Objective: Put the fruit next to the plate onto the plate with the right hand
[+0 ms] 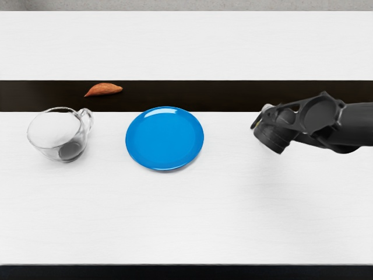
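Nearest the camera, the white table [186, 227] lay bare in front of the blue plate [165, 138]. The plate sat flat at the middle of the scene, round and glossy, with nothing resting on it.

Left of the plate, and clear of its rim, a clear glass cup [58, 134] stood upright. Its mouth faced up, and its handle pointed toward the plate.

Over on the plate's right, at about the same depth, the right hand [274, 131] hung above the table, well apart from the plate. Its dark arm [344, 125] came in from the right edge. From this angle the hand was a dark bundle of joints, so I could not tell whether it was open or curled.

Behind the plate, a dark band [245, 96] ran across the table from side to side. The plate's far rim just reached that band.

And there was an orange sweet potato, small and tapered, lying on the band behind and to the left of the plate. It was not touching the plate, and it was a long way from the hand. It was not on the plate.
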### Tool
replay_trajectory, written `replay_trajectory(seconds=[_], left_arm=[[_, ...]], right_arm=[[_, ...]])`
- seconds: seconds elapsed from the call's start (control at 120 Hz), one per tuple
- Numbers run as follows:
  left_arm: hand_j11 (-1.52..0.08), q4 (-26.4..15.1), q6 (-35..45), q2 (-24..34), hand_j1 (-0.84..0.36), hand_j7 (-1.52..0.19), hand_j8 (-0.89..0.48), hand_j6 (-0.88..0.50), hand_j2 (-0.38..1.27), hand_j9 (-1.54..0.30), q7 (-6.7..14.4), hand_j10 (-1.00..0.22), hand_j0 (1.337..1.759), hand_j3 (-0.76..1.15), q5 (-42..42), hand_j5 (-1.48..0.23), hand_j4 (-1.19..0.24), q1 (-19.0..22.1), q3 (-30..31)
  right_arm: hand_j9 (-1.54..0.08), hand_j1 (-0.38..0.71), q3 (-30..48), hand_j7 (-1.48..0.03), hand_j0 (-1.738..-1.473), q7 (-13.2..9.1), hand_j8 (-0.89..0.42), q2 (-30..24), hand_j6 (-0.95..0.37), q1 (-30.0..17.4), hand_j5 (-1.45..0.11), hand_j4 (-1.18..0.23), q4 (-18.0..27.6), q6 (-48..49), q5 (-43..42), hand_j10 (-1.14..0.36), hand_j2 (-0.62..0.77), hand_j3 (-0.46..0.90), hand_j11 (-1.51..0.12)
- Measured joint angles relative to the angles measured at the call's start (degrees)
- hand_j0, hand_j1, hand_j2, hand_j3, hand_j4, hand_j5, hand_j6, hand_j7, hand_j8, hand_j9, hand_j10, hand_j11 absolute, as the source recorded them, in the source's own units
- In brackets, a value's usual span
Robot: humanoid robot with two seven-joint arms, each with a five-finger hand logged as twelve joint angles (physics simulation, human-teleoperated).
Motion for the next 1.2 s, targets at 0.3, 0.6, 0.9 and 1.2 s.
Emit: replay_trajectory(seconds=[0.3,0.6,0.9,1.2], left_arm=[[0.0,0.0,0.0,0.0,0.35,0.0,0.0,0.0,0.0,0.0,0.03,0.0,1.658,0.0,-0.02,0.0,0.0,0.0,0.03],[0.0,0.0,0.01,0.0,0.35,0.0,0.0,0.0,0.0,0.0,0.02,0.0,1.658,0.0,-0.02,0.0,0.0,0.0,0.02],[0.0,0.0,0.01,0.0,0.35,0.0,0.0,0.0,0.0,0.0,0.03,0.0,1.658,0.0,-0.02,0.0,0.0,0.0,0.05],[0.0,0.0,0.0,0.0,0.35,0.0,0.0,0.0,0.0,0.0,0.02,0.0,1.658,0.0,-0.02,0.0,0.0,0.0,0.04]], right_arm=[[-1.13,0.28,39.81,-1.09,-1.645,0.96,-0.29,-23.52,-0.36,-13.79,-1.05,-0.79,-0.7,30.83,-0.58,-0.59,0.22,0.0,-1.12],[-1.16,0.25,61.53,-1.09,-1.651,1.05,-0.31,-12.43,-0.39,-23.59,-1.14,-0.8,-7.94,52.96,-3.64,-0.61,0.27,0.0,-1.18],[-1.19,0.29,62.54,-1.09,-1.658,1.07,-0.28,7.61,-0.35,-19.58,-1.19,-0.78,-25.1,54.26,-11.19,-0.58,0.36,0.0,-1.21],[-0.87,0.1,62.3,-0.8,-1.657,1.05,-0.22,10.09,-0.28,-16.41,-0.87,-0.58,-34.72,53.88,-14.78,-0.44,0.15,0.0,-0.88]])
